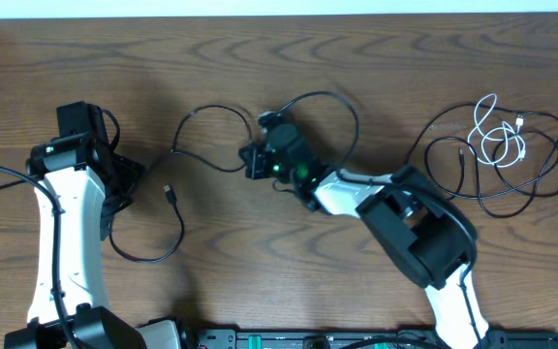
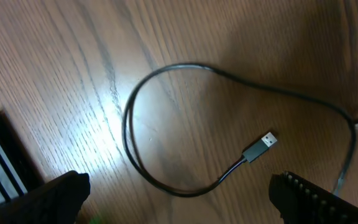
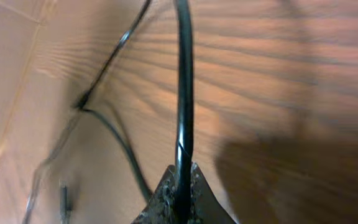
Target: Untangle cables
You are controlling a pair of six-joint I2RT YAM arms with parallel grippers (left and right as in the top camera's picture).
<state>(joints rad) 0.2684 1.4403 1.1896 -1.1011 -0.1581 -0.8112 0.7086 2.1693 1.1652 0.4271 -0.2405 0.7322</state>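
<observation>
Across the middle of the counter [image 1: 66, 58] sprawls the long black cable [image 1: 211, 109], and we have it pinched. The right end effector [image 3: 182, 180] is clenched on that cable mid-span, the cord running straight up out of the closed tips in the wrist view. From the grip it arcs away in a loop on the left side. Its USB plug [image 2: 260, 146] lies free on the wood, at the end of a curl right under the left end effector [image 2: 179, 186]. That one hangs released, jaws wide, grasping nothing.

Well apart, at the far right, the white cable [image 1: 497, 136] sits coiled inside a nest of other black cables [image 1: 541, 126]. We judge that bundle untouched, so the job looks far from finished.

Now the risks. A pull from this mid-span pinch could cinch the loops into a tight knot instead of opening them. The thin cord might also slide through the closed tips if the far end drags. And the curl beside the left arm [image 1: 61, 233] could snag there, since the arm's own wires lie close by.

As for containers, none appears in any view; every cable lies directly on the counter.
</observation>
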